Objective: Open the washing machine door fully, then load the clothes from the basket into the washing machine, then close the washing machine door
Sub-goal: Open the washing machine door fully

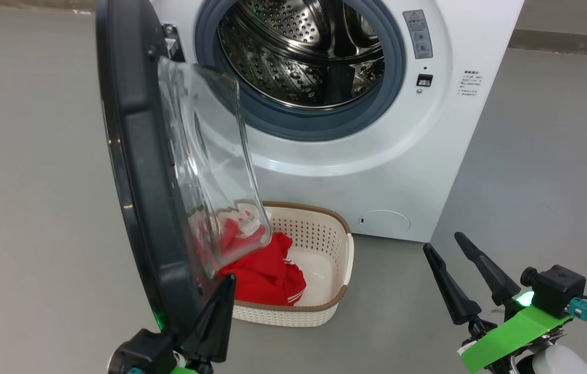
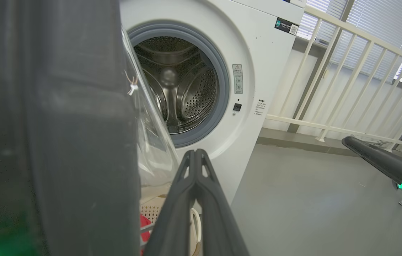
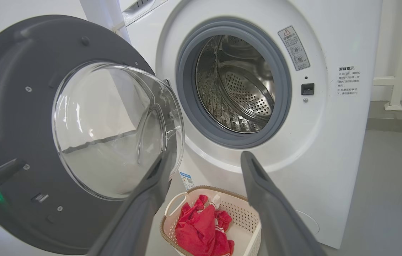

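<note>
Writing: a grey warning sticker (image 1: pixel 418 34) with a red triangle sat right of the drum opening, and small printed lines (image 1: pixel 469 83) beside it were too small to read. A blue label (image 3: pixel 186 179) was low on the front, also illegible.

The washing machine door (image 1: pixel 137 156) stood out from the washing machine (image 1: pixel 402 171) toward the robot, hinged left of the opening, its glass bowl (image 1: pixel 205 156) facing right.

The basket (image 1: pixel 319 236) sat on the floor at the foot of the machine's front, partly behind the bowl. The clothes (image 1: pixel 267 270) lay bunched in its left half.

Left gripper (image 1: pixel 228 283): fingers pressed together, holding nothing, just beside the door's inner face; contact not judged.

Right gripper (image 1: pixel 442 241): fingers spread apart, empty, well right of the basket.

A white railing (image 2: pixel 328 89) stood behind the machine.
</note>
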